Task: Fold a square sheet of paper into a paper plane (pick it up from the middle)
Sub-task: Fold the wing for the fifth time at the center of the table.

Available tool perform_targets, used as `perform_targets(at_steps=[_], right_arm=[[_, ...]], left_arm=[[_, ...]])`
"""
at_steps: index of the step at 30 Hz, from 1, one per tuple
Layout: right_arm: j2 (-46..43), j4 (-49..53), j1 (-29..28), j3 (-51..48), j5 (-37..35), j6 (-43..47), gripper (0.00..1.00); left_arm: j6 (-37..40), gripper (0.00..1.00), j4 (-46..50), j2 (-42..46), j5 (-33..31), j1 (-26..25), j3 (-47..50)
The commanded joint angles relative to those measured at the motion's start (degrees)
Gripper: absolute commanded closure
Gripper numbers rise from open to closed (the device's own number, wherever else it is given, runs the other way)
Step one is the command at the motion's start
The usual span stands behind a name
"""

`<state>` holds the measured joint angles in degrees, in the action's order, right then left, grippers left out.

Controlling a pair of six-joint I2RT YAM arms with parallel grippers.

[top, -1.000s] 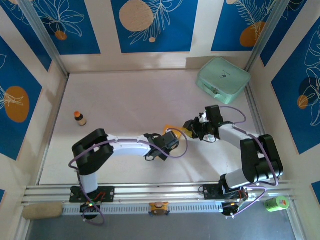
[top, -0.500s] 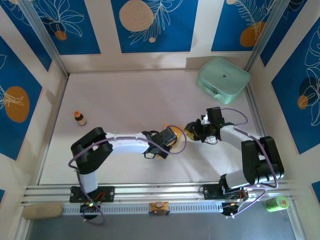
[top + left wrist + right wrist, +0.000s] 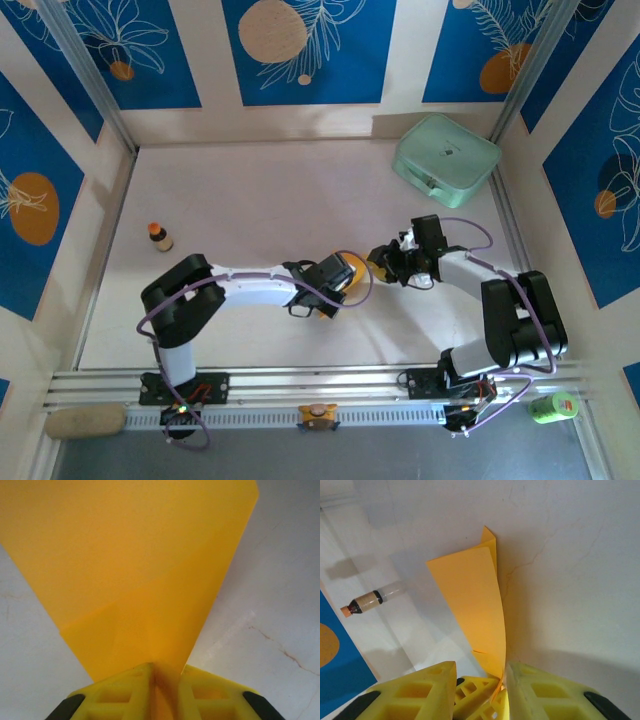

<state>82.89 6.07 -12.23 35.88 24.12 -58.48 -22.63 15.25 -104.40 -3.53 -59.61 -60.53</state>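
The orange-yellow sheet of paper, folded with a crease, stands up off the table between my two grippers in the middle of the table. My left gripper is shut on its lower edge, and the sheet fans away from the fingers. In the top view the left gripper nearly meets the right gripper, with a bit of paper showing. My right gripper is open; the paper lies along the inner face of its right finger. The left gripper's yellow fingertips show beyond the right gripper's jaws.
A small brown orange-capped bottle stands at the left of the table and also shows in the right wrist view. A mint-green case lies at the back right. Walls enclose the table; a metal rail runs along the near edge.
My left gripper has barely moved. The right arm has barely shifted.
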Motion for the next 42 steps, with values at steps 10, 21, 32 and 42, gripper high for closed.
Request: perform_targets(at_steps=[10,21,32,42], right_arm=[[8.2,1.5,-4.3,4.2,2.2,1.8,0.68],[8.3,0.9,-4.1,3.8,2.1,0.4,0.98],[7.9,-0.6,-3.9,3.1,2.6,-0.9,1.0],[6.9,-0.5,-3.7,3.1,2.6,-0.8,1.0]], left_arm=[[0.0,0.81,-0.1,0.9,1.6,0.6,1.1],[1.6,0.75,0.0,2.4,0.2,0.6,0.6],[1.7,0.85,0.5,2.0,-0.2,0.6,0.9],[1.4,0.83,1.2,1.9,-2.0,0.5,0.9]])
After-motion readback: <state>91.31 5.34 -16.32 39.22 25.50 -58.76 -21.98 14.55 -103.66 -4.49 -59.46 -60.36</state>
